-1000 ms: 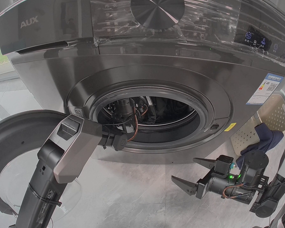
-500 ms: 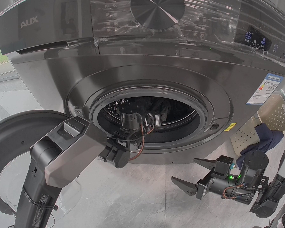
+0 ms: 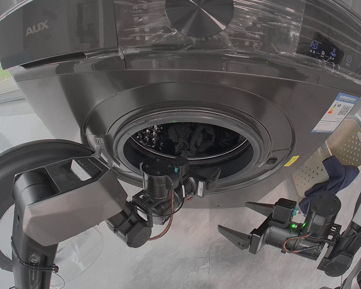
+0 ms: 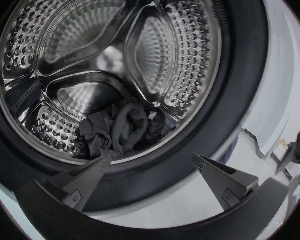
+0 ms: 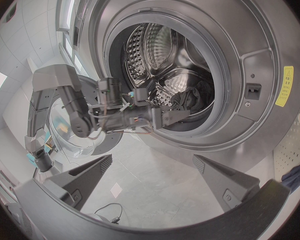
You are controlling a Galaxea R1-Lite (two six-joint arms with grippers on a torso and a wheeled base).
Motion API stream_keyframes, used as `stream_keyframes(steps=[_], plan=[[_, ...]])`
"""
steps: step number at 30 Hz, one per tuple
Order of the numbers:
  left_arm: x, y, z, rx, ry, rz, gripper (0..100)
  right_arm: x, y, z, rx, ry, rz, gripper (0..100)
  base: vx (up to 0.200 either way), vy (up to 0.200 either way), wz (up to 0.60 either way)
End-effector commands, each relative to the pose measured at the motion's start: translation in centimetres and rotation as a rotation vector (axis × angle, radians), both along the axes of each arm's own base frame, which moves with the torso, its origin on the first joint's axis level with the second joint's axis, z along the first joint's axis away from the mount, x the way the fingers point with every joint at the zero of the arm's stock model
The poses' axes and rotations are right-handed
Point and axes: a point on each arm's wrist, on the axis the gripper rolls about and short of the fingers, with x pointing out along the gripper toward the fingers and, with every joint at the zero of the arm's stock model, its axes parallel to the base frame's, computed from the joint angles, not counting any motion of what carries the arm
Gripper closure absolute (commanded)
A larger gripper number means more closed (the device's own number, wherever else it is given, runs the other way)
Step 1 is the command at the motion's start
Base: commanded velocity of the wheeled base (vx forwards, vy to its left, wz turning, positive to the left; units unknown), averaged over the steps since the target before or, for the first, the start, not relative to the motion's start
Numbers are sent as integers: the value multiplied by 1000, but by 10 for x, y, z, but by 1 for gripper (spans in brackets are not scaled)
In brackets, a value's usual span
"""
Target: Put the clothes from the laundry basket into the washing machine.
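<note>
We see the left jaws spread wide with nothing between them, held at the lower lip of the washing machine (image 3: 188, 85) opening. Just ahead of them is the dark rubber door seal (image 4: 243, 84). Past it, the perforated steel drum (image 4: 73, 27) opens up in front of the tips. A heap of dark clothes (image 4: 120, 130) lies on the drum's bottom, straight ahead of these jaws and a little beyond them, not touching either tip. The round door (image 3: 12, 189) stands swung open to the left of these jaws, behind the arm that carries them.

The right jaws are also wide open and hold nothing. They hang low over the grey tiled floor (image 3: 188, 253) in front of the machine, lower than the left jaws and well to their right. They point across the front of the machine, and from their own camera we look between the tips up at the opening. Behind the right jaws, on the far side of their wrist, the pale laundry basket (image 3: 345, 141) stands beside the machine. A dark blue garment (image 3: 337, 177) is draped over its rim, well apart from both pairs of jaws.
</note>
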Motion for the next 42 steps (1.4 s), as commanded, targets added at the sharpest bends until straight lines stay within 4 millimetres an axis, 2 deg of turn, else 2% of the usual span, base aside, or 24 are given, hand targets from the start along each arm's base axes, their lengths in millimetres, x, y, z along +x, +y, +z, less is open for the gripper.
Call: stream_keyframes(steps=[1,7,11,15,18,22,23,25,27,29,31,36,38,42], plan=[[-50,8,30,-17,9,-81,0,-3,-2,0,-5,6,1,0,0,0,0],[-82,32,47,-11,18,-95,0,-8,-11,6,5,-6,-12,0,0,0,0],[-103,46,47,7,43,-110,0,-10,-13,6,5,-3,-13,0,0,0,0],[-115,55,46,-15,38,-109,0,-12,-16,6,2,0,-20,0,0,0,0],[-127,68,43,-26,27,-105,0,-21,-24,9,-2,-1,-21,0,0,0,0],[-139,80,44,-27,22,-99,0,-34,-35,20,23,-34,-43,0,-150,0,0],[-148,90,50,-33,15,-100,0,-40,-41,34,69,-86,-91,0,-200,0,0],[-158,98,55,-37,11,-102,0,-44,-48,45,104,-133,-138,0,-200,0,0],[-160,100,56,-40,7,-102,0,-45,-50,47,113,-143,-146,0,-200,0,0],[-178,114,66,-52,-14,-112,0,-52,-64,57,122,-171,-204,0,-200,0,0],[-184,121,70,-59,-24,-104,0,-56,-72,59,114,-167,-236,0,-200,0,0],[-218,161,77,-92,-59,-68,0,-88,-103,59,53,-104,-338,0,-80,0,0],[-223,167,83,-114,-76,-53,0,-95,-111,58,47,-103,-376,0,-200,0,0],[-237,193,93,-109,-112,45,0,-118,-131,57,39,-137,-456,0,-200,0,0]])
